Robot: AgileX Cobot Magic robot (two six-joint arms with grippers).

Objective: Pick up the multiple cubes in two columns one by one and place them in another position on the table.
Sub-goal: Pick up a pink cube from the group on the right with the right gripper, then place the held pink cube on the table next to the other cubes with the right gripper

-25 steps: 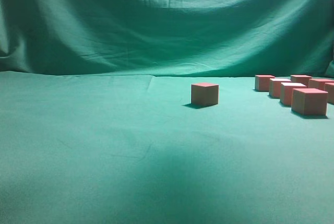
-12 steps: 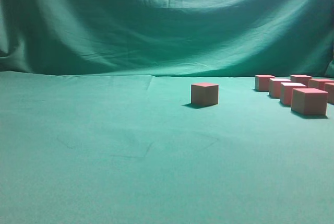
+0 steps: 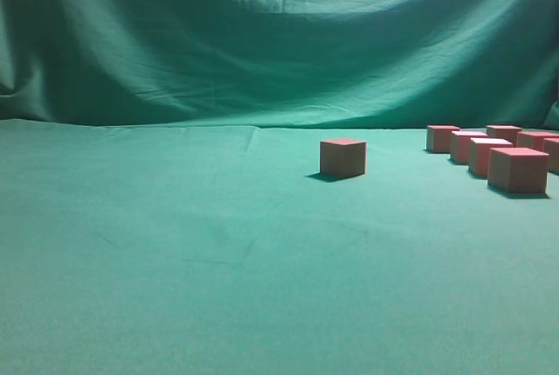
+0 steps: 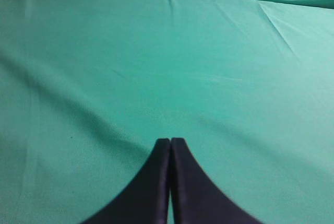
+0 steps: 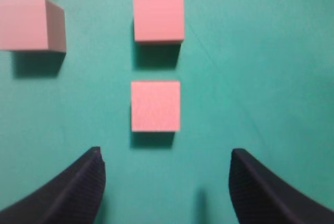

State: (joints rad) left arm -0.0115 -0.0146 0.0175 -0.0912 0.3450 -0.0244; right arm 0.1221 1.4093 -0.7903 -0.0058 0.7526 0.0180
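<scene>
Matte black fingers (image 5: pixel 78 192), curved, tapering to tips.

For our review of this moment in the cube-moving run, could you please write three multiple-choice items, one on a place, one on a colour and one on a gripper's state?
1. In the outside view, where does the lone cube stand?
A. To the left of the group of cubes
B. On top of the group
C. Behind the group, against the backdrop

2. What colour is the cloth on the table?
A. White
B. Green
C. Black

3. How do the jaws of the left gripper stand?
A. Wide apart
B. Closed on a cube
C. Closed together, with nothing between them

Answers:
1 A: it sits alone on the cloth, apart from the group at the right edge.
2 B: the cloth is green in all three views.
3 C: the left wrist view shows the two dark fingertips touching over bare cloth.
</scene>
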